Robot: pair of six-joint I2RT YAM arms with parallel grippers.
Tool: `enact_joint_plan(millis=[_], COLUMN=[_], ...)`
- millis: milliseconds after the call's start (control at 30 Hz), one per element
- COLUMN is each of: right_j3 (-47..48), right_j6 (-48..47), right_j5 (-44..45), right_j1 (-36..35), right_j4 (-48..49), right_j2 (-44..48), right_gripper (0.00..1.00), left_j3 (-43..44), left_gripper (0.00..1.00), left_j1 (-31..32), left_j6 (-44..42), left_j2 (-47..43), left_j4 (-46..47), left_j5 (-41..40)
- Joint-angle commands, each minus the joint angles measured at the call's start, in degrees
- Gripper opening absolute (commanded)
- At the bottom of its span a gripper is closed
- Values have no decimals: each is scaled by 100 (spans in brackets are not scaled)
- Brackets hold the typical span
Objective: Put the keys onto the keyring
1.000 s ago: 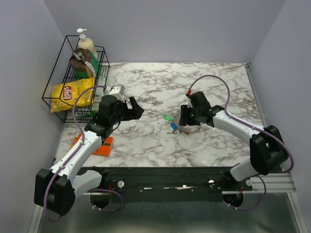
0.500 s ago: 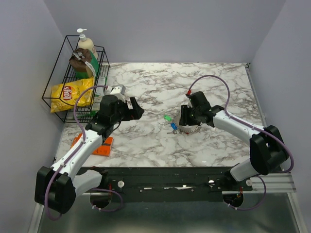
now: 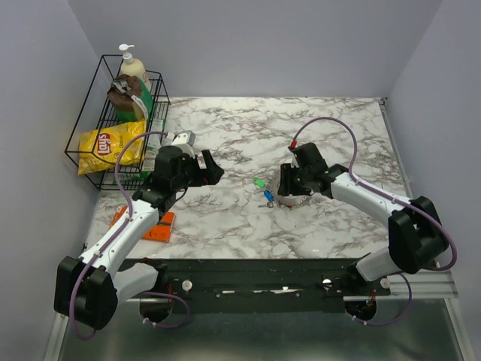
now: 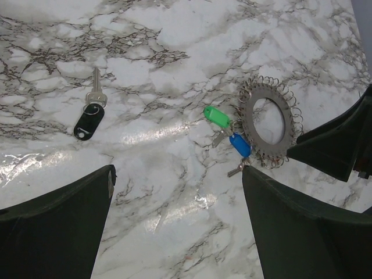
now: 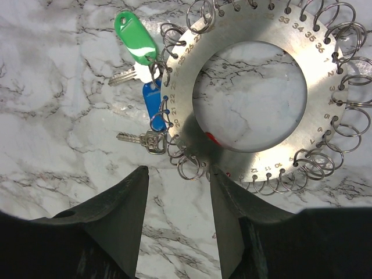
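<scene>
The keyring [image 5: 328, 119] is a flat silvery disc with numbered holes and many small split rings, lying on the marble; it also shows in the left wrist view [image 4: 250, 116] and from above [image 3: 294, 200]. A green-tagged key [image 5: 135, 36] and a blue-tagged key [image 5: 152, 102] hang at its left rim. A black-tagged key [image 4: 89, 123] lies apart to the left. My right gripper [image 5: 177, 200] is open at the disc's near rim, its right finger [image 5: 232, 203] over the edge. My left gripper [image 4: 177, 195] hovers wide open, with nothing in it.
A black wire basket [image 3: 90, 162] at the back left holds a yellow chips bag [image 3: 111, 147] and a pump bottle [image 3: 134, 71]. An orange object [image 3: 159, 229] lies near the table's front left edge, beside the left arm.
The left arm has shifted very slightly. The right arm, the keyring and the keys have not moved.
</scene>
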State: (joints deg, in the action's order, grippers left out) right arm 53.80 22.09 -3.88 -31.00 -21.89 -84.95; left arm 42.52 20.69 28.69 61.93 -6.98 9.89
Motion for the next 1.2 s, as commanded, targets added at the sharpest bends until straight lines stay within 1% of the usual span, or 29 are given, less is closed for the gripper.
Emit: enact_joint_plan(millis=[0, 500, 667, 833, 1000, 1167], right_j3=[-98, -142, -107, -142, -133, -115], right_j6=[41, 68, 85, 120, 120, 147], right_j5=[80, 36, 1, -43, -34, -52], right_j1=[33, 33, 33, 33, 33, 24], right_j4=[53, 71, 106, 194, 220, 238], right_j2=[198, 233, 110, 31, -101, -171], right_gripper=[55, 55, 55, 55, 55, 55], left_j3=[98, 63, -60, 54, 256, 625], left_gripper=[99, 99, 99, 99, 99, 98], left_j1=[-38, -30, -30, -3, 198, 524], left_j6=[-56, -12, 58, 146, 146, 216], left_j2=[-50, -67, -67, 240, 688, 1514], left_j4=[-49, -22, 57, -14, -93, -259], left_j5=[145, 303, 426, 654, 707, 848])
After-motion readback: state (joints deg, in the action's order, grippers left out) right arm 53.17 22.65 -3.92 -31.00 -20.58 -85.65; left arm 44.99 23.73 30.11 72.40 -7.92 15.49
